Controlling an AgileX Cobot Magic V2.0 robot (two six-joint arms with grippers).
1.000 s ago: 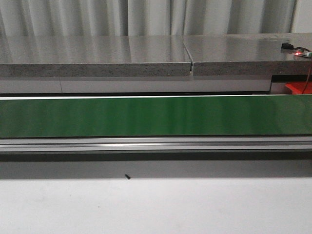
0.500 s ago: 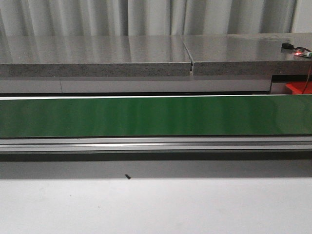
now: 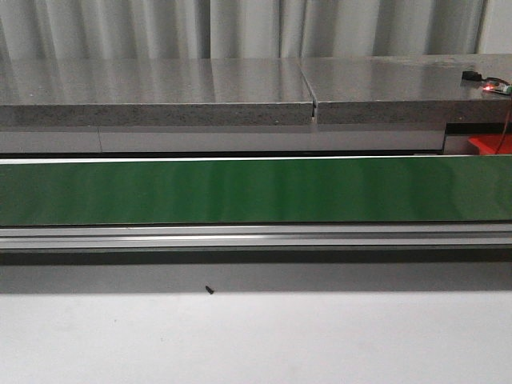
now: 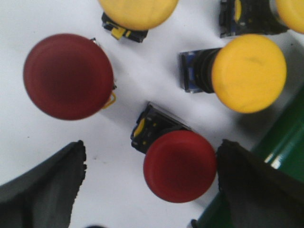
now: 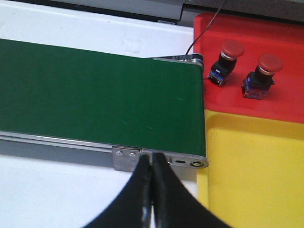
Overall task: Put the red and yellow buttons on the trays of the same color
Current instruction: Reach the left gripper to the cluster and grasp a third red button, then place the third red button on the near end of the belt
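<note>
Nothing has moved in the front view since a second ago: the green conveyor belt [image 3: 256, 190] runs across the frame just as it did, the grey stone-like counter [image 3: 160, 92] stands behind it, and a small dark speck [image 3: 209, 290] lies on the white table [image 3: 256, 340] in front. Neither arm shows in this view.

The left wrist view looks down on a cluster of buttons on a white surface. The left gripper [image 4: 149, 185] is spread wide, its two dark fingers [image 4: 42, 187] well apart. Between them, nearer the finger beside the green belt edge [image 4: 280, 142], lies a red button [image 4: 179, 166] on its side with its black base pointing away from the claw; whether that finger touches its cap cannot be told. A second, larger-looking red button [image 4: 69, 76] sits farther out, apart from both fingers. Beyond lie yellow buttons: one [image 4: 248, 72] on its side with a blue-black base, another [image 4: 137, 12] cut off at the frame edge.

In the right wrist view the right gripper [image 5: 152, 190] is clenched, fingers pressed together with nothing between them, over the near end of the belt. Beside the belt end sits a red tray [image 5: 285, 71] holding two red buttons [image 5: 227, 59] [image 5: 261, 73], with the yellow tray [image 5: 251, 175] adjoining it.
</note>
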